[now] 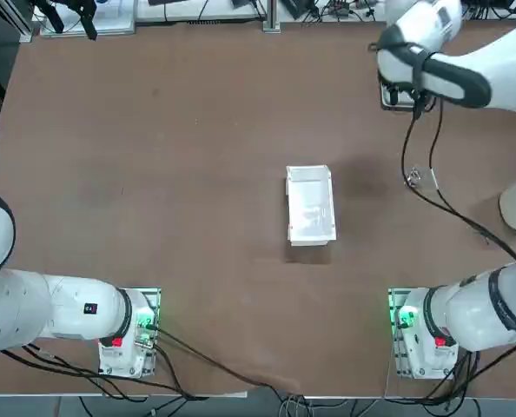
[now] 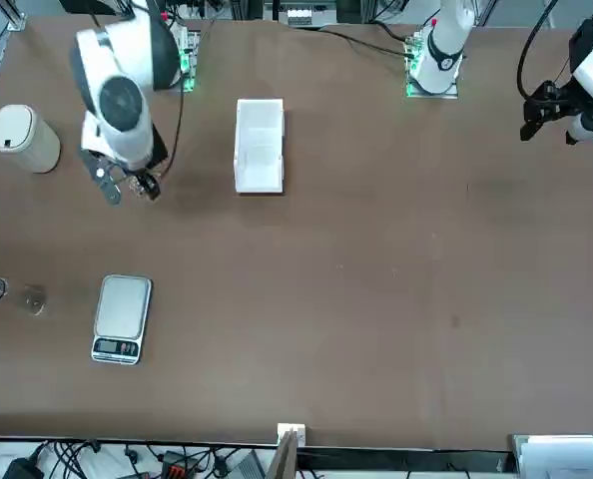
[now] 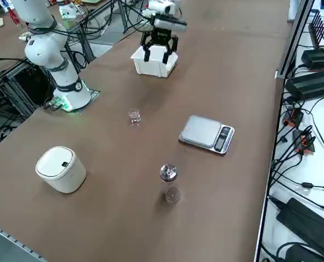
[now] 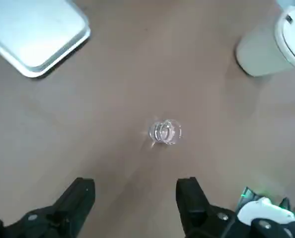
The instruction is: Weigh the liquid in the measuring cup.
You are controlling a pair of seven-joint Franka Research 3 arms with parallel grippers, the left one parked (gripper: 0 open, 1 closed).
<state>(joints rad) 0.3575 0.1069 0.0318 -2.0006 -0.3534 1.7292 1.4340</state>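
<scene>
While our right gripper hangs in the air with its two fingers spread wide and nothing between them, the measuring cup stands upright on the bare brown table below it, apart from both fingertips. In the side view we see the cup alone on open table, between our right arm's base and the scale, well apart from each. Nothing lies between the gripper and the cup.

Around it we count one white tray, open-topped and rectangular, near the table's middle; one flat grey scale with a dark display strip at one end; one squat cream-white canister with a lid, near the table's right edge; and one small bottle with a shiny silvery cap and a round clear glass base. The wrist view shows a corner of the scale's silver plate and part of the canister on opposite sides of the cup.

We cannot read the scale's display, nor any writing on the canister, tray or bottle.
</scene>
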